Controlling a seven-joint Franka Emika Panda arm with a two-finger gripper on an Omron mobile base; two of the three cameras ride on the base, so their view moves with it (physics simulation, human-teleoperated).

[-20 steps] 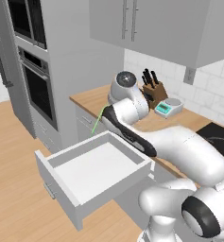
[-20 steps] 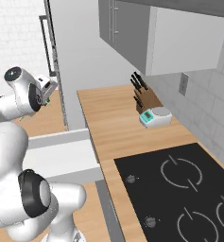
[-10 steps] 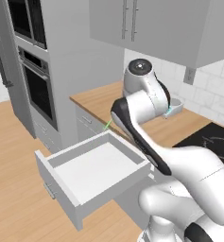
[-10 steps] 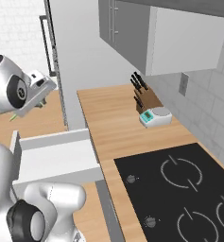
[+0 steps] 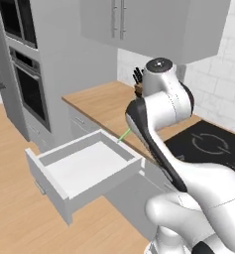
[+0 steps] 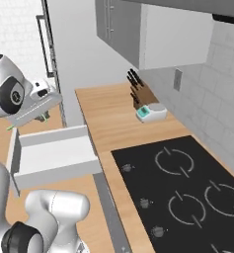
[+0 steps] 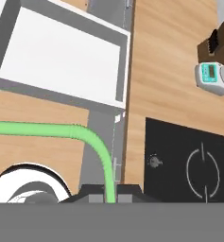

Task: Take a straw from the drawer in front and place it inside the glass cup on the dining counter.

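Left base view: the wide light grey drawer [image 5: 84, 168] with the whitish inside is being shown pulled out; the thin light green straw [image 5: 123, 135] is being carried just above its 1 o'clock corner.
Right base view: the two-finger gripper [image 6: 38, 116] is being held at 11 o'clock of the drawer [image 6: 52, 156].
Hand view: the straw [image 7: 92, 146] is being clamped between the closed jaws, bent toward 9 o'clock; a black hob [image 7: 189, 170] is being seen at 4 o'clock.

light green straw [image 7: 98, 150], whitish drawer [image 5: 84, 166] inside, black hob [image 6: 187, 192], wood-brown worktop [image 6: 116, 123]
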